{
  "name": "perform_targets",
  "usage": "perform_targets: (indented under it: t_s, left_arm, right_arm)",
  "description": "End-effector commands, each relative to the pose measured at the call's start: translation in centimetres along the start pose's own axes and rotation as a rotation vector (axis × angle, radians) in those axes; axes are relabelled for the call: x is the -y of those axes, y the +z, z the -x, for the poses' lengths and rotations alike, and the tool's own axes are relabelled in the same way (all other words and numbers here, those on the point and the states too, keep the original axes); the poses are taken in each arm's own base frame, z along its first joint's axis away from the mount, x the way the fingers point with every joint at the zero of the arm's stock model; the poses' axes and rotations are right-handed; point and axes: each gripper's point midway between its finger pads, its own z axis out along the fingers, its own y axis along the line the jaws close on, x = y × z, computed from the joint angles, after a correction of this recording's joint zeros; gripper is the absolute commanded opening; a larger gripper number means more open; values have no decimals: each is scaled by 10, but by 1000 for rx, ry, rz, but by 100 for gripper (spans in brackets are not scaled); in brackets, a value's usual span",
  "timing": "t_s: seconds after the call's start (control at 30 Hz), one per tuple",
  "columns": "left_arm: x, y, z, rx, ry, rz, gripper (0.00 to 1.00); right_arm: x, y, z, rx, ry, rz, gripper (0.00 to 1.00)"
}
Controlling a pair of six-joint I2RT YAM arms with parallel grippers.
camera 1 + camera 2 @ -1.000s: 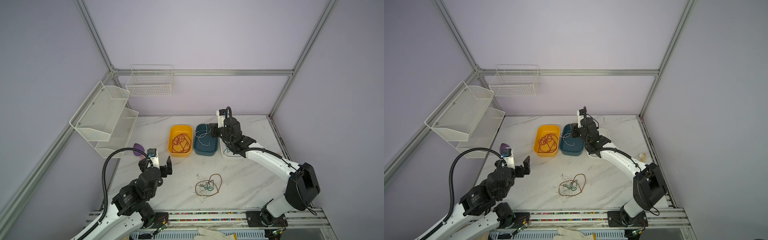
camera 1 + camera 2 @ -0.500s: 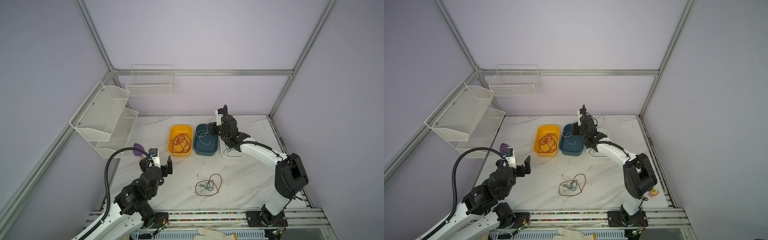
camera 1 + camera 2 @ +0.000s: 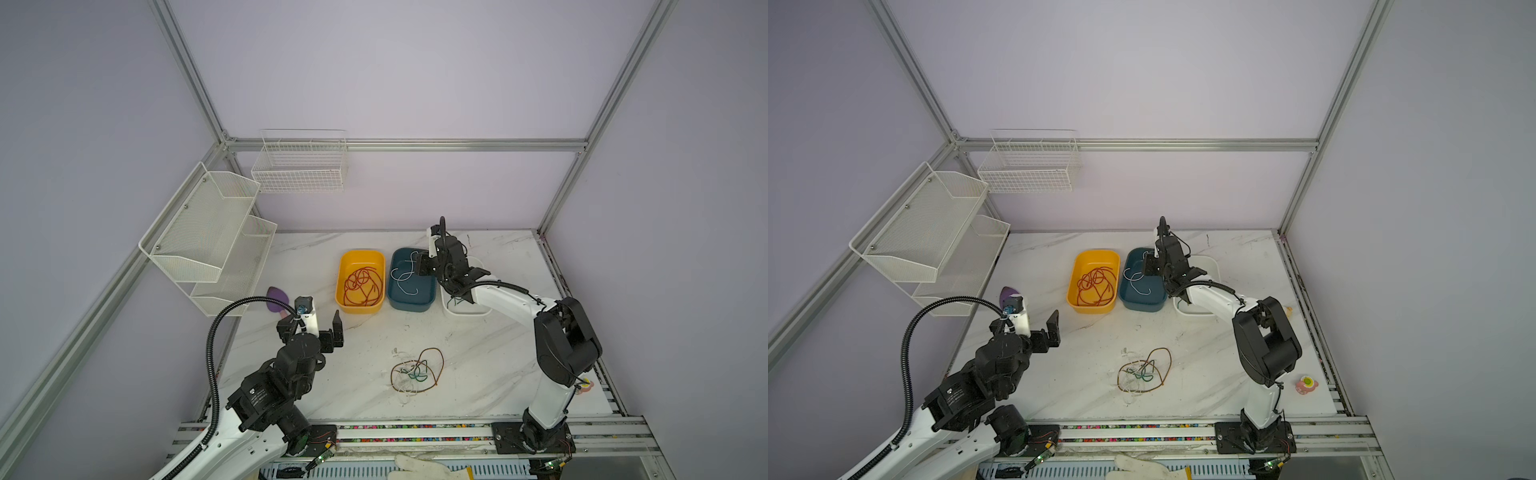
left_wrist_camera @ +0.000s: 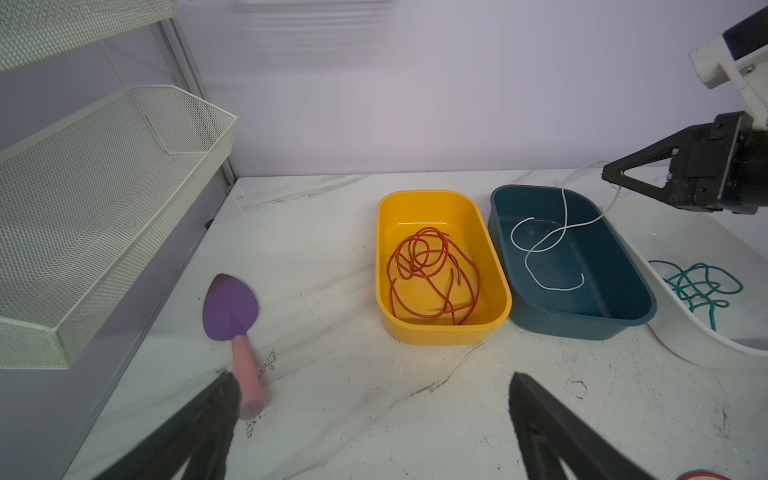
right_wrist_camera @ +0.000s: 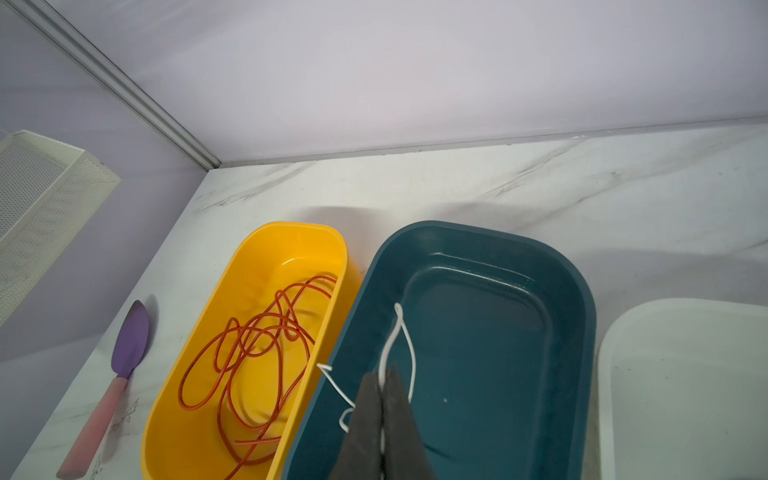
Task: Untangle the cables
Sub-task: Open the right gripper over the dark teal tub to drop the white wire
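**White cable pinched above the blue tray**

We see the right gripper (image 5: pixel 382 374) clenched on a white cable (image 5: pixel 398 307), which drops from the pinch into the blue tray (image 4: pixel 582 328) and snakes lengthwise along its floor, back to front. Just beside it the yellow tray (image 4: pixel 440 193) holds coiled red cables (image 4: pixel 417 262). On the other side the white tray (image 4: pixel 706 353), crossed by the right arm (image 3: pixel 507 299), holds green cables (image 4: pixel 698 286). A mixed tangle (image 3: pixel 415 372) lies flat on the counter (image 3: pixel 478 374) near the middle of its front edge. The left gripper (image 4: pixel 371 376) hangs with jaws spread wide over the front-left counter, with a purple trowel (image 4: pixel 228 307) near the left edge by the wire shelves (image 3: pixel 199 232).
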Motion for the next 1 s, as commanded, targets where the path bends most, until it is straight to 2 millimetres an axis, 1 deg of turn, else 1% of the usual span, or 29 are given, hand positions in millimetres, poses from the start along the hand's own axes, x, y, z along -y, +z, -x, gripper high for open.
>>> perform_targets:
  t_s: [0.0,0.1,0.27,0.37,0.5,0.6,0.7,0.77,0.83,0.9,0.97]
  left_arm:
    - [2,5,-7,3,3,-3,100]
    - [2,4,-7,4,1,-6,100]
    - [4,5,-9,2,1,-17,100]
    - [3,5,-8,3,-1,-16,100]
    - [4,5,-8,2,-2,-19,100]
    - [5,6,-9,1,0,-23,100]
    - [5,6,-9,-1,0,-23,100]
    - [5,6,-9,-2,0,-24,100]
    - [5,6,-9,-2,0,-25,100]
    - [5,6,-9,-2,0,-26,100]
    - [6,6,-9,-4,1,-31,100]
  right_arm:
    - [12,10,-10,-13,31,-26,0]
    - [17,13,-15,-23,48,-40,0]
    - [24,18,-23,-42,64,-57,5]
    - [28,20,-29,-56,70,-73,6]
    - [32,21,-36,-75,78,-82,15]
    - [32,20,-36,-78,84,-83,17]
    - [32,18,-34,-75,87,-83,19]
    - [32,14,-31,-71,90,-89,22]
    - [30,9,-26,-66,93,-87,29]
    - [27,2,-22,-65,101,-77,34]
    - [23,-9,-21,-67,102,-60,41]
